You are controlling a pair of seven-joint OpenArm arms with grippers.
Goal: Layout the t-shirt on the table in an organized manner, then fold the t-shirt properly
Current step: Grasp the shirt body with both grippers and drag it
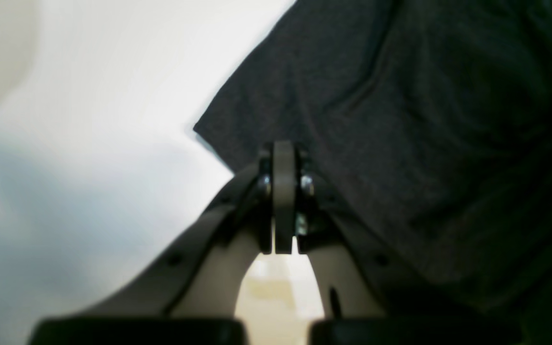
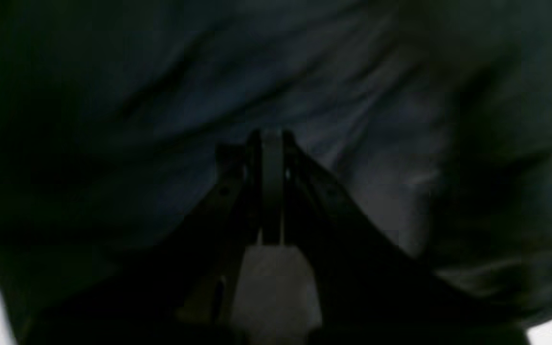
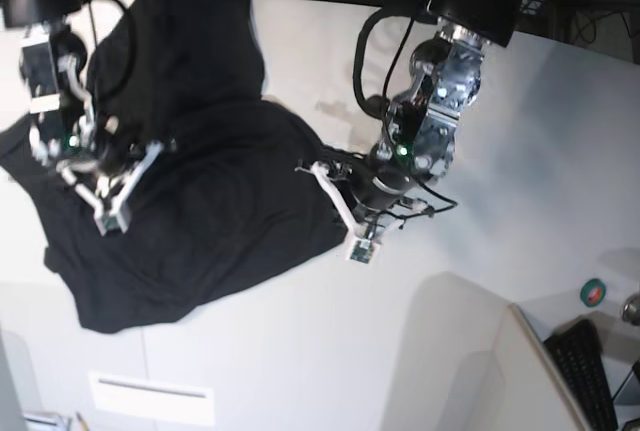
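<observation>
Your left hand (image 1: 284, 158) is closed, its two fingers pressed flat together with no cloth visibly caught between them. Its tip sits right at the edge of the t-shirt (image 1: 400, 143), just beside a pointed corner of the black fabric, with bare white tabletop (image 1: 89, 167) to one side and wrinkled cloth to the other. In the base view that hand (image 3: 325, 173) is low at the shirt's edge nearest the middle of the tabletop, where the cloth ends.

Your right hand (image 2: 271, 143) is closed too, fingers together. Its wrist view is dark and filled almost entirely with creased black cloth, so you cannot tell whether any fabric is pinched between the fingertips. In the base view that hand (image 3: 75, 156) is over the shirt's other side, down on or just above the cloth.

The t-shirt (image 3: 190, 201) lies spread but rumpled on the white tabletop (image 3: 400, 331), between your two arms. Its long axis runs from the top of the base view down toward the near edge, slightly slanted. One lobe of cloth reaches up toward the far edge; the wider part spreads below it, ending in a curved edge near you. No print shows; the upward face is plain black. Which end is the collar cannot be made out.

A small green and red round thing (image 3: 593, 292) and a keyboard (image 3: 585, 371) sit well apart from the shirt.
</observation>
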